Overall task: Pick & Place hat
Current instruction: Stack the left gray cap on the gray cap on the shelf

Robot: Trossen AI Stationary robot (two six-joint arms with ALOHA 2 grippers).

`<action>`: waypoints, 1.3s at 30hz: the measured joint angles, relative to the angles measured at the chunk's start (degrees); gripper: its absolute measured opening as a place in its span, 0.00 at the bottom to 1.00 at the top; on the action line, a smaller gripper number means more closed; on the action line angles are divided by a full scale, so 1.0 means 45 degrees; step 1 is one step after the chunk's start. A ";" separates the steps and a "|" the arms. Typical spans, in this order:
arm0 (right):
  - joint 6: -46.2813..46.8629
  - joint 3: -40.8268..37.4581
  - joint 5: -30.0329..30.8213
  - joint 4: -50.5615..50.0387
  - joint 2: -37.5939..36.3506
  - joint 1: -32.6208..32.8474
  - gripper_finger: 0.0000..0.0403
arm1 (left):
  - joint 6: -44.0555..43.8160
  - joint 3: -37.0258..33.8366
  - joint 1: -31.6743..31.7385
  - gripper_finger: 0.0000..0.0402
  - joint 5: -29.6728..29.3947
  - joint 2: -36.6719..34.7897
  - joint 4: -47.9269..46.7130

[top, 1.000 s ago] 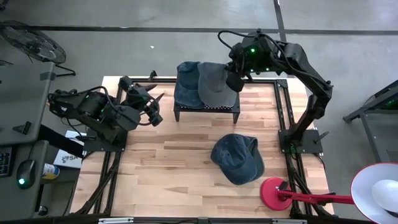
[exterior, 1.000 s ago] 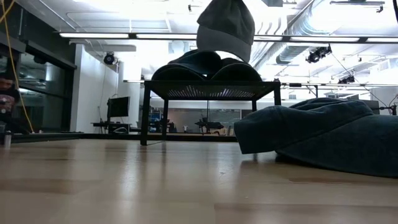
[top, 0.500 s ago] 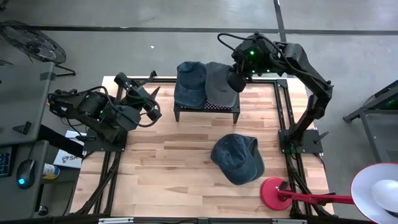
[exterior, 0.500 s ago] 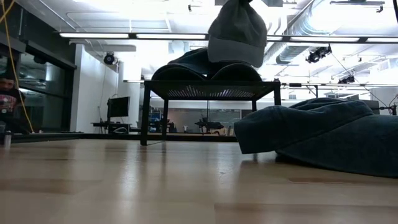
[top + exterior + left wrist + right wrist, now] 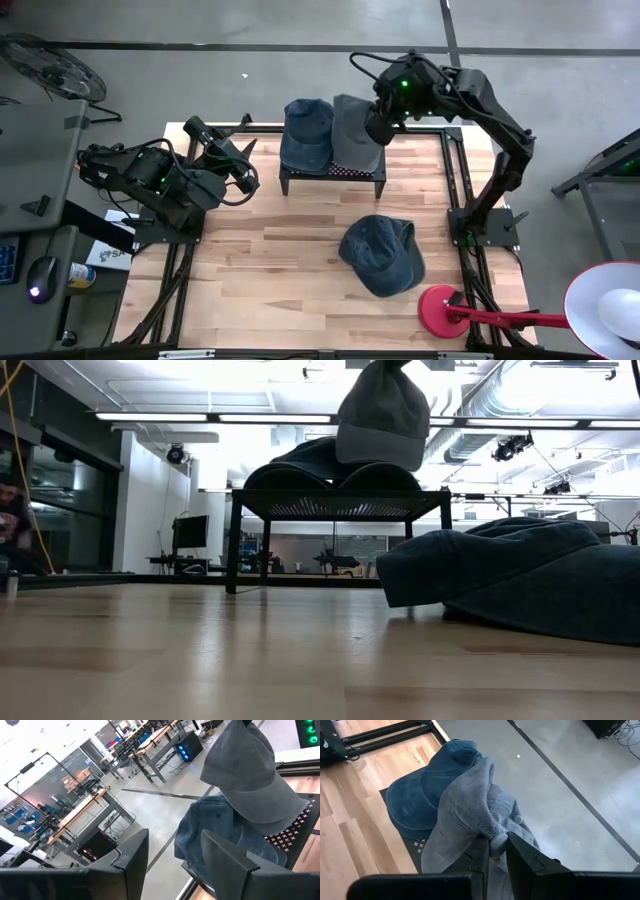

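Grey hat [image 5: 352, 132] pinched by right gripper [image 5: 378, 130], hanging over right half of black stand [image 5: 330, 172] at table's [image 5: 290, 260] far edge. Left gripper [image 5: 243, 172] parted, empty, near left edge.

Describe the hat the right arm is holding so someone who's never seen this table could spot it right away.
Find the small black stand at the back of the wooden table. The right gripper pinches a grey hat hanging just above it. It is lighter and greyer than the blue hat resting beside it on the stand and the dark blue hat lying on the table.
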 joint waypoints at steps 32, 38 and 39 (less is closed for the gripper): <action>-0.1226 0.0000 -0.0386 -0.0083 0.1021 -0.1133 0.09 | -0.0007 -0.0005 0.0000 0.44 -0.0228 0.0000 0.0371; -0.1703 0.0000 -0.0238 0.0315 0.1489 -0.1608 0.09 | -0.0044 -0.0005 0.0000 0.44 -0.0330 0.0000 0.0408; -0.1801 0.0000 -0.0236 0.0464 0.1571 -0.1688 0.09 | -0.0044 -0.0005 0.0000 0.44 -0.0330 0.0000 0.0449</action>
